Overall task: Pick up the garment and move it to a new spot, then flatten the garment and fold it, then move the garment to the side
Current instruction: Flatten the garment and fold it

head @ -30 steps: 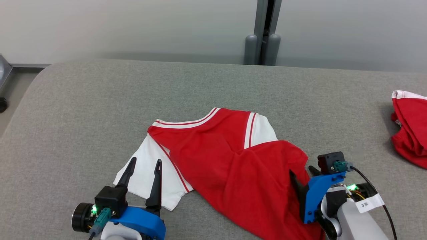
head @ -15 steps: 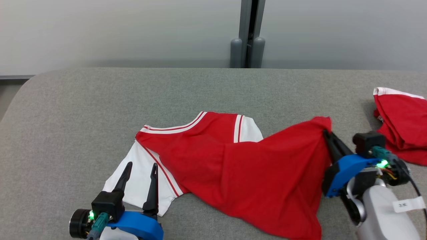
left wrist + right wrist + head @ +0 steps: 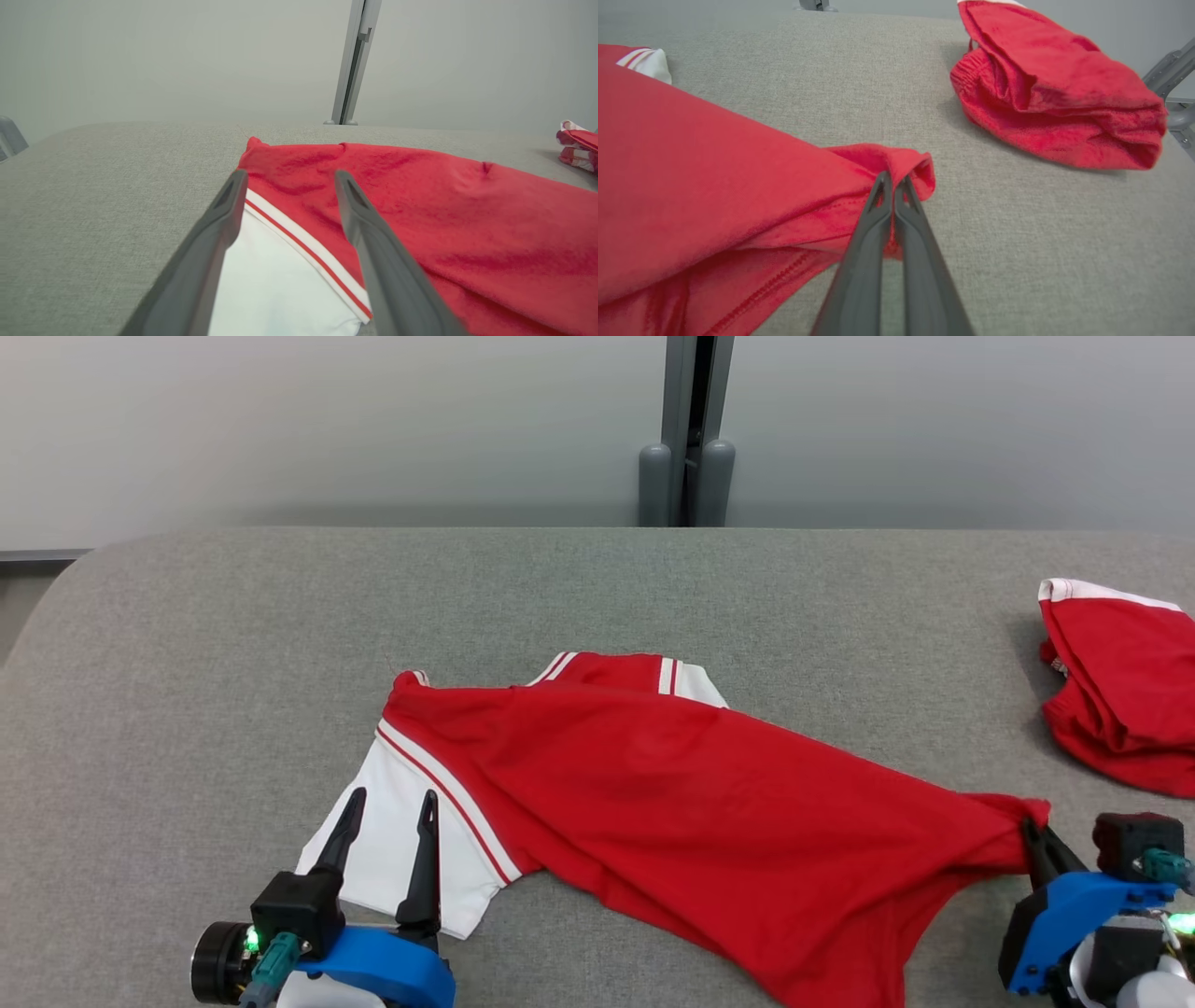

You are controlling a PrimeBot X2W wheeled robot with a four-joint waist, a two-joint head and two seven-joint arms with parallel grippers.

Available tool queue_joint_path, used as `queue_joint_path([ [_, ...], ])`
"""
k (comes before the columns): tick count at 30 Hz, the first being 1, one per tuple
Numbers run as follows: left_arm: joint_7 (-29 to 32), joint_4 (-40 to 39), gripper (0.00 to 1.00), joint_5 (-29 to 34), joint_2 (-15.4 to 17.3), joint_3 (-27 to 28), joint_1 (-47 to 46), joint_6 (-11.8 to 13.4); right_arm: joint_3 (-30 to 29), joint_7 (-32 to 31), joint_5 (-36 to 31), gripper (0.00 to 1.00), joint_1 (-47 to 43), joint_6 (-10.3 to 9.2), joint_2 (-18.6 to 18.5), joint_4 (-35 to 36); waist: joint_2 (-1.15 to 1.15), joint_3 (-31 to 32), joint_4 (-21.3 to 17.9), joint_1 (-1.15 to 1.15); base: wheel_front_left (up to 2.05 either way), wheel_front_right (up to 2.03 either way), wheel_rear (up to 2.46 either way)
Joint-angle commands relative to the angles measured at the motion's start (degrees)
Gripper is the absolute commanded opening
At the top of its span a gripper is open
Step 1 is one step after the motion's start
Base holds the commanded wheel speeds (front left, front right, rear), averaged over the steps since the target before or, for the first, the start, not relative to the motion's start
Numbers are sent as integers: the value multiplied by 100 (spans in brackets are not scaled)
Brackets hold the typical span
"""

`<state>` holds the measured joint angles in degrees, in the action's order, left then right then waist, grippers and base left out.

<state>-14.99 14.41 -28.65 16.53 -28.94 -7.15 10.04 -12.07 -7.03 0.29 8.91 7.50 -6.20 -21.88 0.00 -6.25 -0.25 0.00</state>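
Right end effector (image 3: pixel 1034 831) tight on garment (image 3: pixel 672 803) hem, long axis left-right, neckline leftward.

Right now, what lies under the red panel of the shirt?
A white sleeve emerges at the left edge of the red panel, and a striped white piece peeks out at its far edge. Whatever else lies beneath is covered.

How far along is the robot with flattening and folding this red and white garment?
Early-middle. Done, apparently: the garment lies on the table before the robot. In hand: the right gripper is shut on a red corner, holding it stretched rightward, while the left gripper is open over the white sleeve. Left: smoothing the wrinkles, folding, moving it aside.
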Motion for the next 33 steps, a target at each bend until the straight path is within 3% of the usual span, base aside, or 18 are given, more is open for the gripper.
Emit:
queue_joint_path([
  [1, -26, -1, 100, 50, 8, 34, 70, -24, -119, 81, -57, 0, -115, -2, 5, -25, 0, 21, 11, 0, 0, 0, 0],
  [2, -27, 0, 100, 53, 4, 49, 92, -26, -232, 153, -80, 24, -144, -2, 30, -24, 0, 35, 15, 0, 0, 0, 0],
  [3, -27, 4, 100, 53, 3, 69, 107, -27, -304, 224, -103, 91, -166, -2, 68, -21, 0, 50, 17, 0, 0, 0, 0],
  [4, -27, 9, 100, 55, 2, 90, 119, -30, -362, 282, -130, 100, -196, -2, 105, -5, 0, 69, 16, 0, 0, 0, 0],
  [10, -27, -5, 100, 69, -19, 168, 234, -29, -278, 413, -102, 100, -226, -2, 147, 392, 0, 162, -21, 0, 0, 0, 0],
  [17, -27, -33, 100, 110, -69, 166, 270, -62, 642, -204, 121, 100, -153, -2, -238, 868, 0, 151, -41, 0, 0, 0, 0],
  [27, -27, 7, 100, 165, -106, 201, 91, -119, 2401, -1572, 932, 100, 176, -2, -1172, 153, 0, -59, 159, 0, 0, 0, 0],
  [32, -27, 27, 100, 185, -123, 251, 85, -138, 2826, -1928, 1314, 100, 169, 0, -1328, -86, 0, -99, 235, 0, 0, 0, 0],
  [33, -27, 31, 100, 192, -128, 258, 80, -132, 2857, -1951, 1361, 48, 182, 0, -1329, -132, 0, -105, 248, 0, 0, 0, 0],
])
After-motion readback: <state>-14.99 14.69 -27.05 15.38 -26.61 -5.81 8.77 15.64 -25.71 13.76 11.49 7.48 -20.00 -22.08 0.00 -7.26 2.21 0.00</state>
